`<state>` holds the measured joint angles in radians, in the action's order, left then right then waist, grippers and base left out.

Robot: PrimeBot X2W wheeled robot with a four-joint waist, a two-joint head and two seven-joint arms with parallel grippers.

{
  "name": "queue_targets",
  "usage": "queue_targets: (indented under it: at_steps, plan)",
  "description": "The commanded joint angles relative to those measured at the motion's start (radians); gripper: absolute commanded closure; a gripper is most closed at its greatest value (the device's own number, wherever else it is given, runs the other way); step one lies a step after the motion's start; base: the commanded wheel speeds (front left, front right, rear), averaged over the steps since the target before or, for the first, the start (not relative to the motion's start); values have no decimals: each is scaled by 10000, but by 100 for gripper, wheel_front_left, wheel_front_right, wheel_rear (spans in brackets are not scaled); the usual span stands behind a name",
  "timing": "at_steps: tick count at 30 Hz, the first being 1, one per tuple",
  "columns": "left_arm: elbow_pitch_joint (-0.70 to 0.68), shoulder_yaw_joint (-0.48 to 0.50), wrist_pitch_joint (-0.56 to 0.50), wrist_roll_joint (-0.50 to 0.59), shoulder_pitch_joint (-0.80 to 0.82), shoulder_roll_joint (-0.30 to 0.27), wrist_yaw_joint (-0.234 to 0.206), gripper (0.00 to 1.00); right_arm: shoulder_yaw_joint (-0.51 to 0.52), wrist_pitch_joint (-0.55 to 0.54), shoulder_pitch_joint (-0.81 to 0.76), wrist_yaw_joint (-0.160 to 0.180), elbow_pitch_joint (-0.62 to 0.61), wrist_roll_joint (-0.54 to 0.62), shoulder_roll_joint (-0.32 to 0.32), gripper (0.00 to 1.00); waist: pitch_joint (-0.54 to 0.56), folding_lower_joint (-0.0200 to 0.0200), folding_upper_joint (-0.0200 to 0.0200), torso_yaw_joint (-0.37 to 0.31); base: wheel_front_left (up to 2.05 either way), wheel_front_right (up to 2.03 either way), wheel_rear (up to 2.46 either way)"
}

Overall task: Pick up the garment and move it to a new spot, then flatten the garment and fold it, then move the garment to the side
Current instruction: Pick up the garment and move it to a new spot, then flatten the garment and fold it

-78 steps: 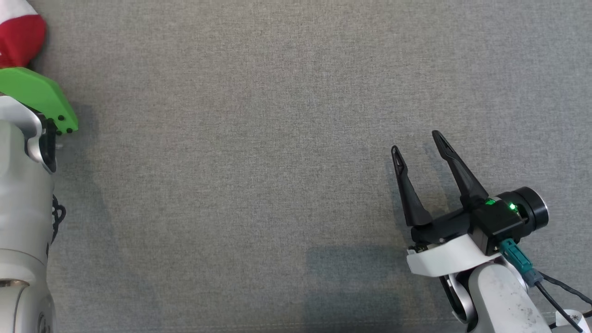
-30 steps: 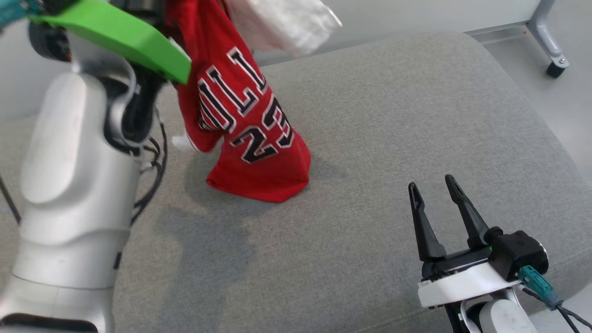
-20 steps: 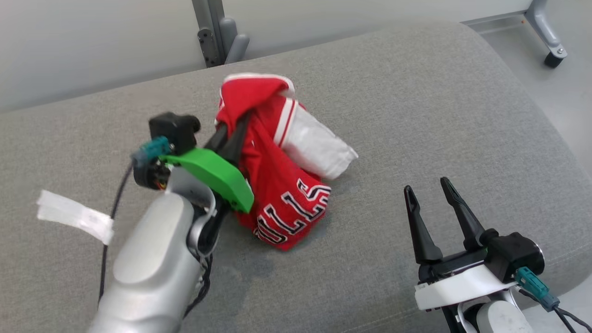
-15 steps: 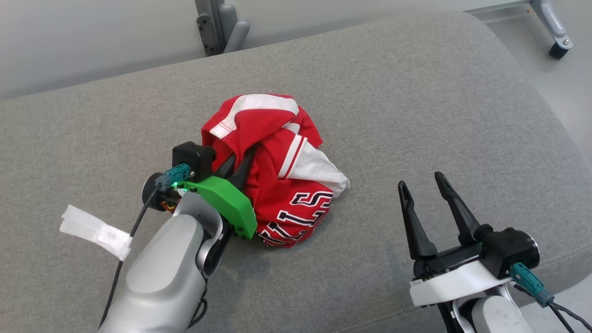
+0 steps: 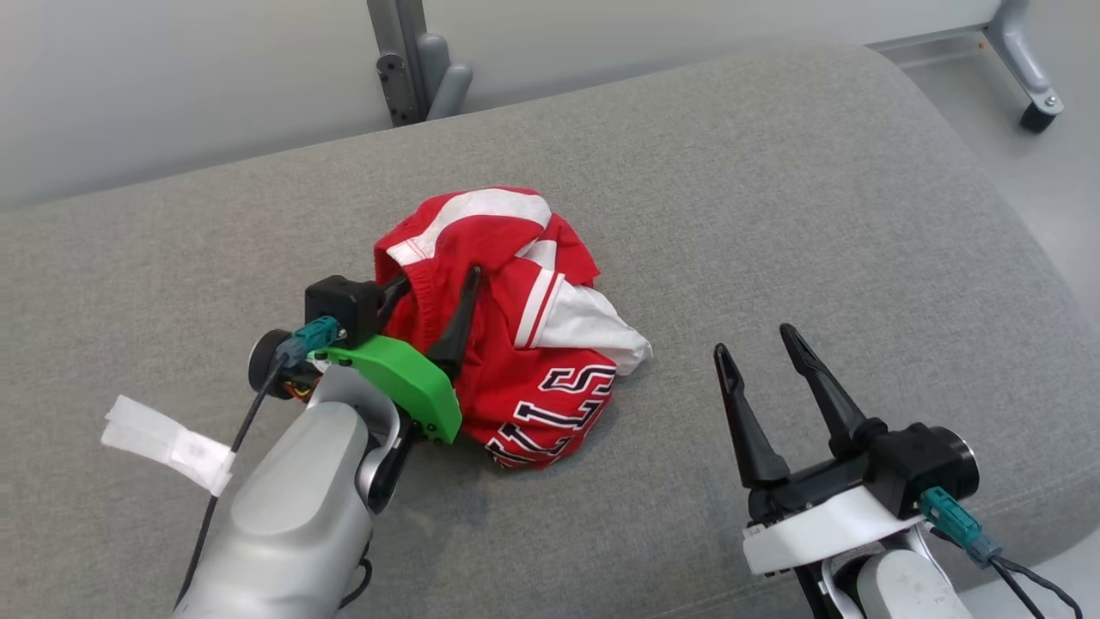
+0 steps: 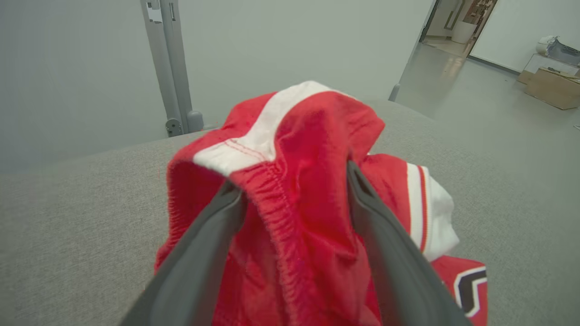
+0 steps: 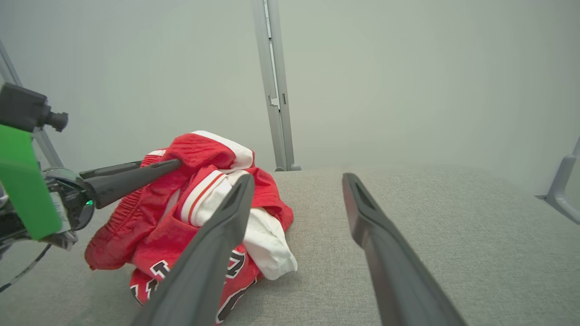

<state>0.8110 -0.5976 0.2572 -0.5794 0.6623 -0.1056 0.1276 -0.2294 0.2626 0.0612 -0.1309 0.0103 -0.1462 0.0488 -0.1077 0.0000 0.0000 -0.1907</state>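
Garment (image 5: 524, 361) has been set down, heaped mid-cushion (image 5: 773, 172). Left gripper (image 5: 438, 277) was just opened wide, with the cloth loose between its fingers. Right gripper (image 5: 754, 339) is spread, empty. Flattening is judged next.

"What colour is the garment (image 5: 516, 361)?"

"Bright red. It has broad white bands edged with thin red stripes, a plain white panel on its right side, and black block letters outlined in white along its lower edge."

"And what's under it?"

"The cushion (image 5: 773, 198) is a flecked mid-grey weave."

"And the arms?"

"The left gripper (image 5: 436, 279) is black, with a vivid green bracket (image 5: 400, 383) and a teal connector (image 5: 314, 334) behind it, on a silver-grey forearm (image 5: 284, 524). The right gripper (image 5: 754, 341) is black too, above a white bracket (image 5: 816, 524). At lower left, the tape tag (image 5: 168, 443) is white."
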Motion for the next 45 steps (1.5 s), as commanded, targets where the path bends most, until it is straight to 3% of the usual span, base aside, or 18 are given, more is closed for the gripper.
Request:
queue_targets:
  at_steps: [1, 11, 17, 25, 33, 37, 45]
  plan:
    - [-103, 94, 51, -4, -139, -121, -9, 0, 27, 17, 73, 3, 23, 32, 25, 0, 225, 0, 0, 197, 0, 0, 0]
    - [-3675, 1840, 86, 1082, -2701, -672, -699, 0, 295, 17, -189, 3, -80, 117, 27, 0, 718, 0, 0, 1132, 0, 0, 0]
    - [-5751, 3323, 77, 1693, -4815, -384, -858, 0, 492, 17, -393, 3, -143, 182, 27, 0, 917, 0, 0, 1690, 0, 0, 0]
    - [-6820, 3960, 78, 2715, -6400, 153, -657, 0, 769, 17, -804, 3, -222, 257, 27, 0, 1162, 0, 0, 2172, 0, 0, 0]
    - [-6987, 3654, 79, 3207, -6996, 437, -368, 0, 1032, 17, -1037, 3, -270, 338, 27, 0, 1201, 0, 0, 2152, 0, 0, 0]
    - [-7167, 2832, 79, 3381, -6862, 460, -68, 0, 1125, 17, -1036, 3, -298, 403, 27, 0, 1118, 0, 0, 1905, 0, 0, 0]
    - [-6538, 956, 70, 3413, -5712, 286, 43, 0, 1105, 17, -644, 1, -419, 201, 27, 0, 435, 0, 0, 910, 0, 0, 0]
